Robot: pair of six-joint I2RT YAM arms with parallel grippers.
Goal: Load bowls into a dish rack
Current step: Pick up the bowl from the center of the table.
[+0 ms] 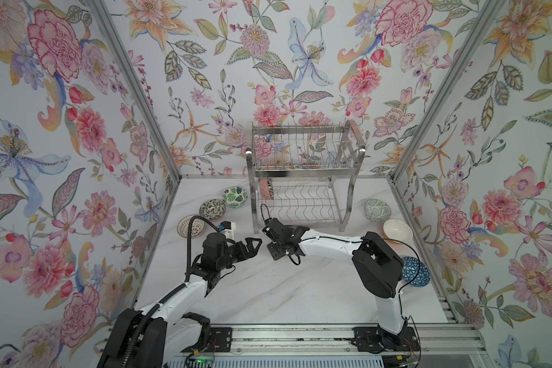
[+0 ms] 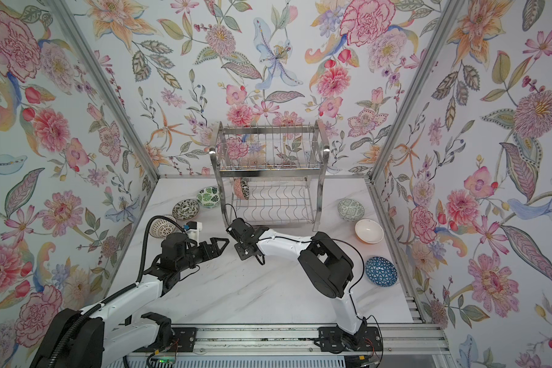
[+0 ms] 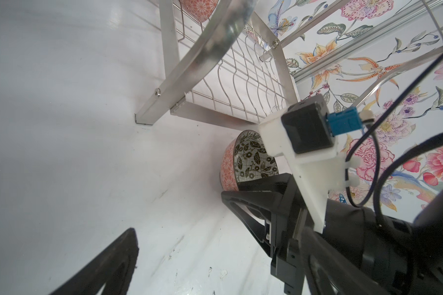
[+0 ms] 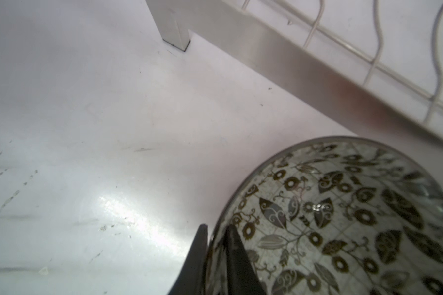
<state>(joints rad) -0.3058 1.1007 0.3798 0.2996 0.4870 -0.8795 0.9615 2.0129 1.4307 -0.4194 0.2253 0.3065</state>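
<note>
Starting at the left of both top views, three bowls are found in a row on the white marbled table (image 1: 268,286): a lattice-patterned bowl (image 1: 183,227), partly crossed by the black cable conduit (image 1: 189,242) of the left arm, then a black-and-white floral bowl (image 1: 212,208), then a green leaf bowl (image 1: 235,196). The left gripper (image 1: 255,244) is seen just in front of them, turned on its side so that its fingers overlap from above. In the left wrist view both fingers are shown, cut off at the frame's edge, and the jaws are set wide apart with nothing between them. Close beside it, the right gripper (image 4: 217,229) is clamped on the rim of a pink-sided floral bowl (image 4: 343,217), one finger inside and one outside. In both top views that bowl is hidden under the right arm's wrist (image 1: 281,237). In the left wrist view the pink-sided floral bowl (image 3: 251,158) is seen tilted, just in front of the lower front bar of the dish rack (image 1: 303,172), and whether it touches the table cannot be told. At the left end of the rack's lower tier a racked bowl (image 1: 266,188) is stood on edge, its pattern hard to make out behind the wires. Right of the rack, a green geometric bowl (image 1: 377,209), a white bowl with an orange outside (image 1: 397,231) and a blue triangle bowl (image 1: 418,274) are set on the table, the last partly covered by the right arm's elbow (image 1: 376,264).
</note>
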